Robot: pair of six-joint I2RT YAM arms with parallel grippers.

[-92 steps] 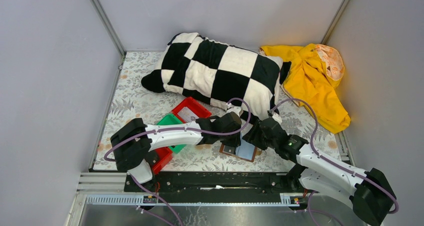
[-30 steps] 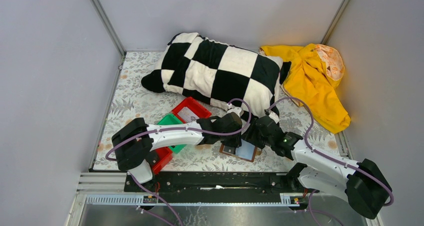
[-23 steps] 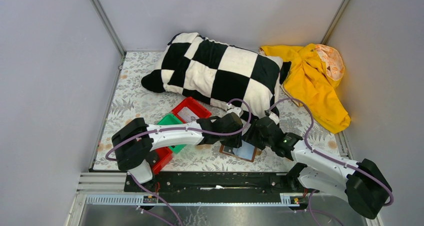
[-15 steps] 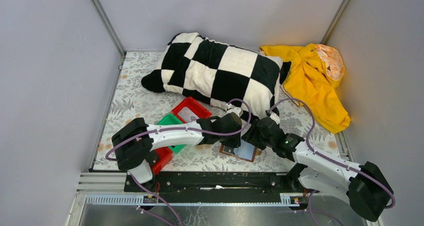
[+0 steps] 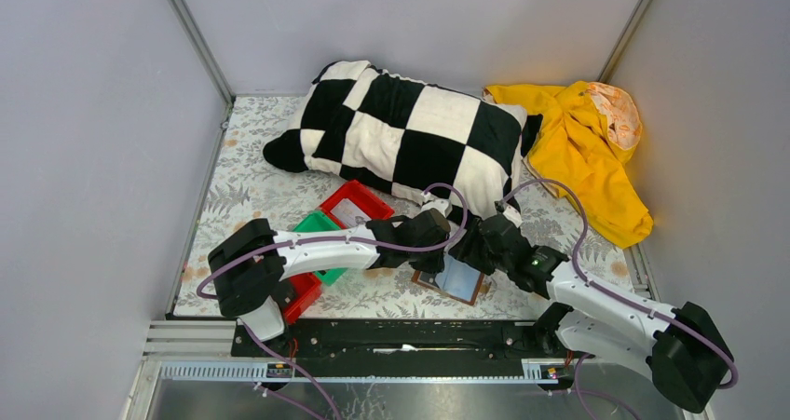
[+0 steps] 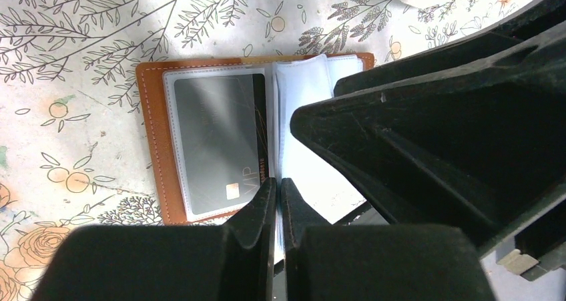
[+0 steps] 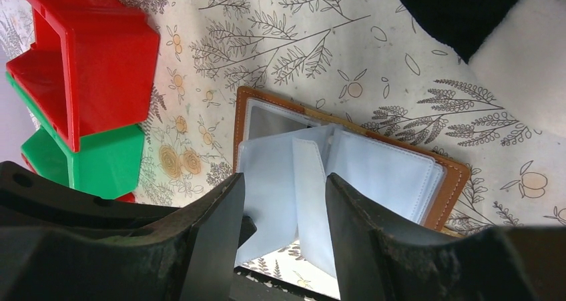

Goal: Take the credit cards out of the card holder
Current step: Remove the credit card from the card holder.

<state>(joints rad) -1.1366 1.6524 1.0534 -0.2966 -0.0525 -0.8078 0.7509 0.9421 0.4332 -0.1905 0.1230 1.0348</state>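
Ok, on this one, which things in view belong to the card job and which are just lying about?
Job in hand:
card holder, lying open
grey card inside it
left tool, shut
right tool, open

Lying about:
checkered pillow
yellow garment
red bin
green bin

The tabletop (image 5: 251, 192), under a floral-print cover, carries a black-and-white checkered pillow (image 5: 410, 127) along its far edge and a crumpled yellow garment (image 5: 587, 150) in the far right corner. Toward the near left corner stand red bins (image 5: 352, 206) and a green bin (image 5: 317, 224), touching one another. The card holder (image 5: 458, 278) lies open by the middle of the near edge.
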